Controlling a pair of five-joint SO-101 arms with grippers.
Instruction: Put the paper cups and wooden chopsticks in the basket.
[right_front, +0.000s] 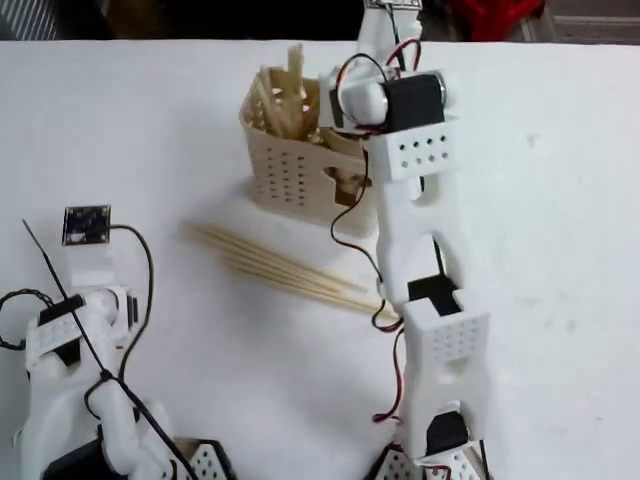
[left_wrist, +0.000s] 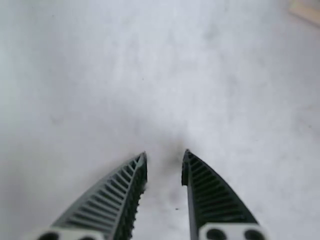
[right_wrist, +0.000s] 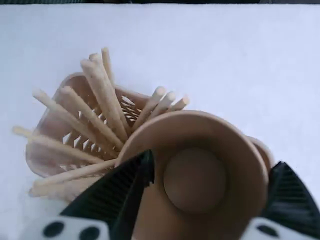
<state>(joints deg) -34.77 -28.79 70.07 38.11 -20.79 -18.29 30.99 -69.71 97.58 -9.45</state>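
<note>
The perforated cream basket (right_front: 290, 175) stands at the far middle of the table, with several wooden chopsticks (right_front: 280, 95) upright in it. A bundle of chopsticks (right_front: 280, 265) lies flat on the table in front of the basket. In the right wrist view a brown paper cup (right_wrist: 195, 180) sits upright in the basket (right_wrist: 55, 125) beside the chopsticks (right_wrist: 100, 100). My right gripper (right_wrist: 214, 160) is open just above its rim, one fingertip on each side. A second cup's rim (right_wrist: 262, 147) peeks out behind it. My left gripper (left_wrist: 164, 155) hovers over bare table, its fingers slightly apart with nothing between them.
The right arm (right_front: 420, 230) stretches from the near edge up to the basket, passing just beside the end of the lying chopsticks. The left arm (right_front: 70, 350) sits folded at the near left. The white table (right_front: 540, 250) is bare on the right and far left.
</note>
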